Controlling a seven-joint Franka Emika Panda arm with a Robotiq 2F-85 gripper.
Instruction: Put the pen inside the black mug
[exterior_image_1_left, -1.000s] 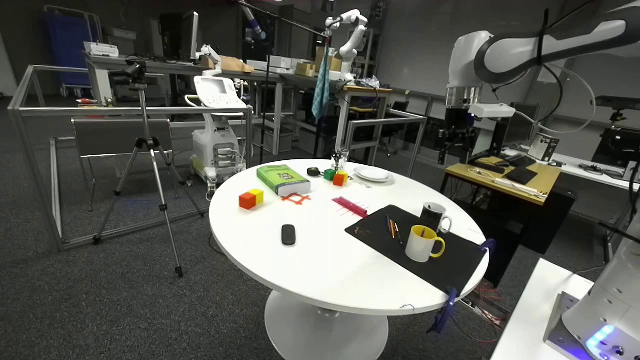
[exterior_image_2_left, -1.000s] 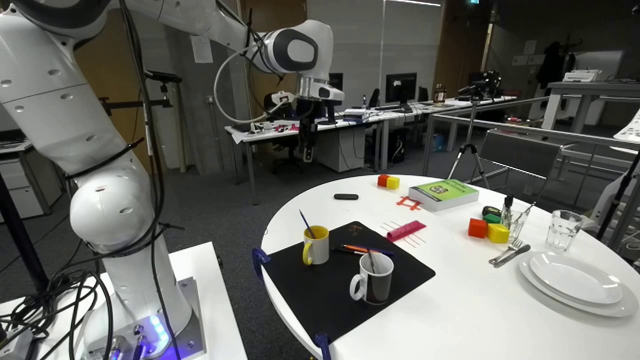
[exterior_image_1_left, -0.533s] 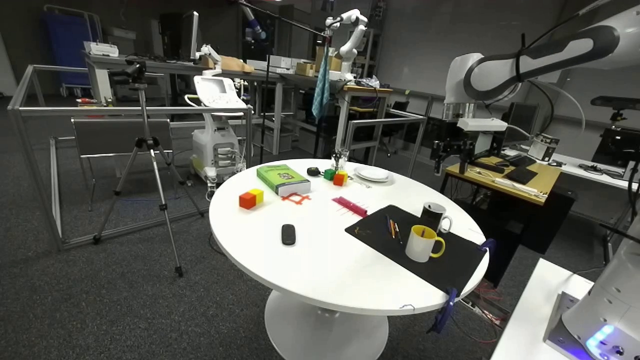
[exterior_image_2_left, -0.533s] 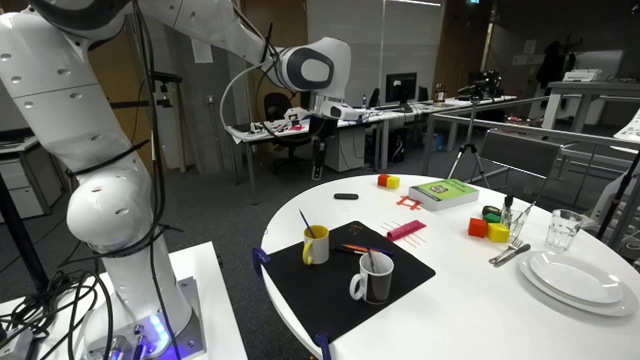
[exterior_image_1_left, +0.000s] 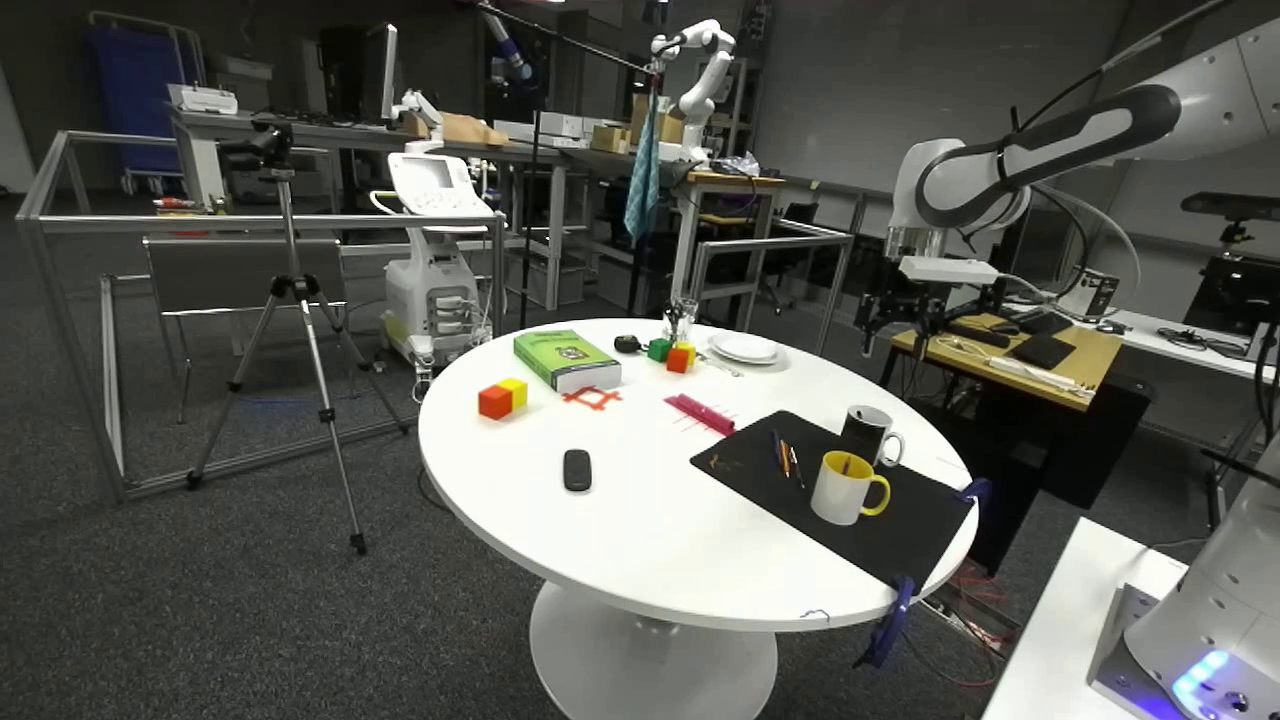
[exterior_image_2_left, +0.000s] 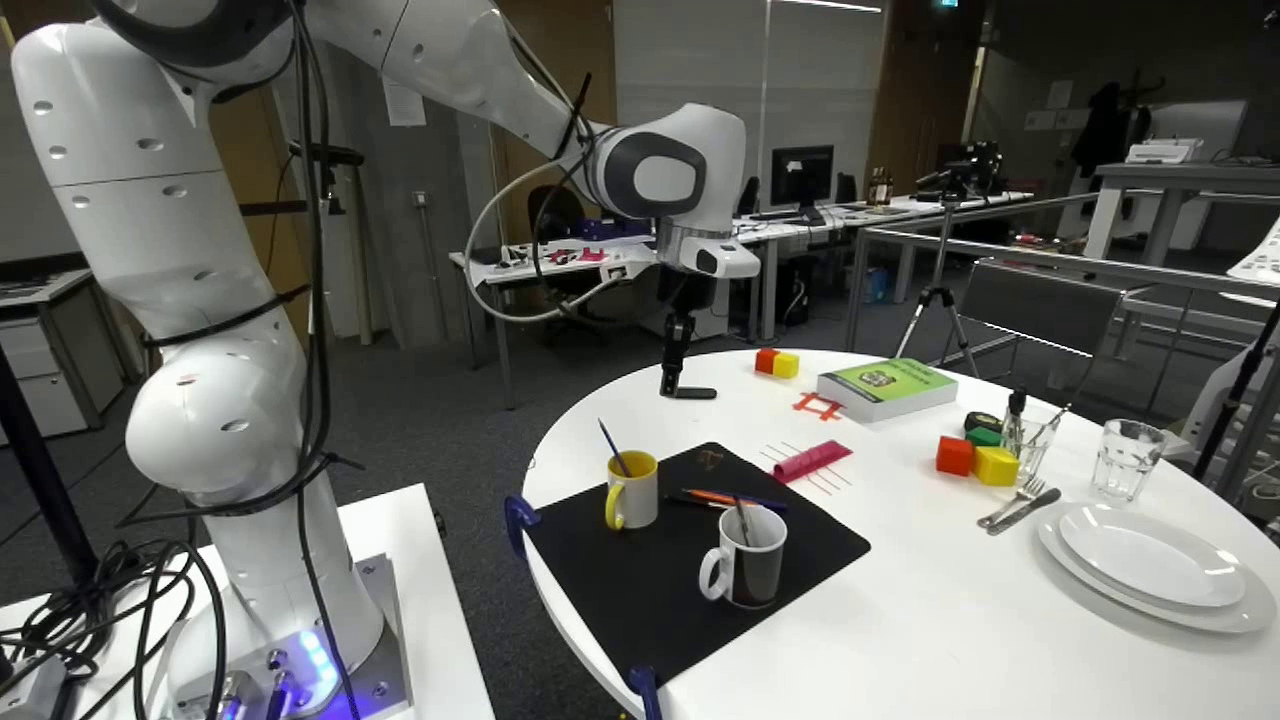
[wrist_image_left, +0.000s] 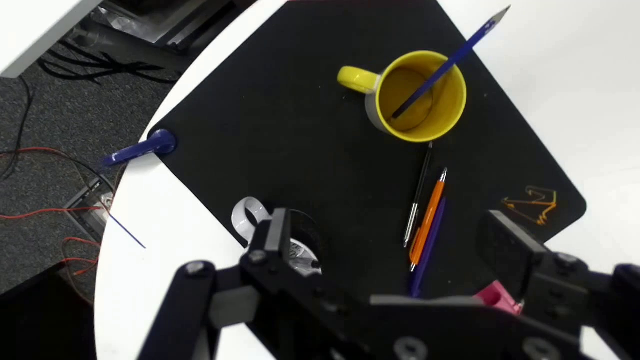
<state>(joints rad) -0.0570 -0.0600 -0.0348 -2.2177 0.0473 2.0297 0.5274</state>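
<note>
Gripper (wrist_image_left: 391, 227): one, its two fingers spread wide.
Pens (wrist_image_left: 428, 220): three, black, orange and purple, lying side by side on the black mat (wrist_image_left: 300, 125).
Black mug (exterior_image_2_left: 757, 572): one, upright on the mat, one dark stick (exterior_image_2_left: 743, 522) inside.
Yellow-lined mug (exterior_image_2_left: 640, 503): one, upright, one blue pencil (wrist_image_left: 450, 62) inside.

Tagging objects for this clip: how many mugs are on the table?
2, both standing on the black mat. In an exterior view, the white-and-yellow mug is in front and the black mug behind it, partly covered. No sign of others hidden.
</note>
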